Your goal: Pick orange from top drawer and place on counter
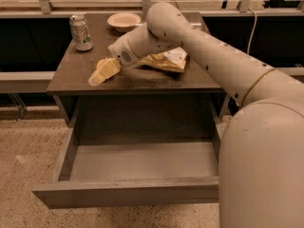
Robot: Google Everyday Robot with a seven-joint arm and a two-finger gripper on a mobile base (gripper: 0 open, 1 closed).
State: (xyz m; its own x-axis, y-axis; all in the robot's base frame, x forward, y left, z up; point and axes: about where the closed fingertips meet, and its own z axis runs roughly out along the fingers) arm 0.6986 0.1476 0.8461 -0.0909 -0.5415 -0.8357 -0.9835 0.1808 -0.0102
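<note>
My gripper (101, 73) is low over the front left part of the dark counter (142, 80), at the end of the white arm reaching in from the right. The orange (100, 63) shows only as a small round patch between the pale yellow fingers (108, 69), which are open around it just above or on the counter surface. The top drawer (137, 163) stands pulled fully out below the counter, and its grey inside is bare.
A soda can (80, 32) stands at the counter's back left. A pale bowl (124, 21) sits at the back middle. A yellow-and-white snack bag (166, 61) lies under the arm. Speckled floor (23, 165) lies left of the drawer.
</note>
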